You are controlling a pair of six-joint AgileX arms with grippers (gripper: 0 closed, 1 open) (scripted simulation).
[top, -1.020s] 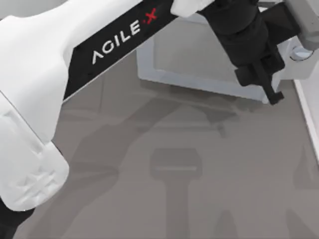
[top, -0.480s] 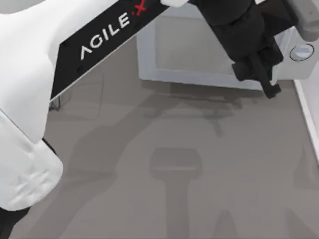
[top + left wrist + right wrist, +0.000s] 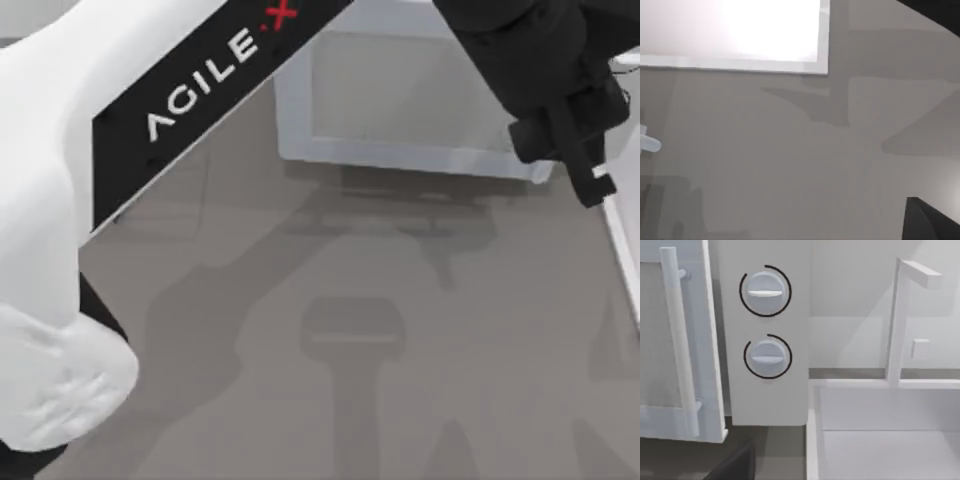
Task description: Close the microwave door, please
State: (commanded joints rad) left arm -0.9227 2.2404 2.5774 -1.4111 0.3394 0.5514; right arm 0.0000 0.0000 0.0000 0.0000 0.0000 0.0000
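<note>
The microwave door point(image 3: 400, 100), a white panel with a grey window, stands at the back of the table, its lower edge running nearly level. My left arm reaches diagonally across the top view. Its black left gripper point(image 3: 590, 185) hangs just past the door's right edge, in front of the knob side. In the right wrist view the door point(image 3: 710, 340) carries its pale bar handle point(image 3: 677, 340) beside the microwave point(image 3: 765, 405) front with two round knobs point(image 3: 765, 292). The door's free edge sits close to that front. A dark edge of my parked right gripper point(image 3: 732, 465) shows low in that view.
A white basin point(image 3: 880, 440) with an upright post point(image 3: 892, 320) stands right of the microwave; its rim point(image 3: 625, 250) runs along the top view's right side. The grey tabletop point(image 3: 350, 330) spreads in front of the door.
My left gripper has swept to the right along the door and now covers the knob. The door's lower edge has turned from slanted to nearly level.
</note>
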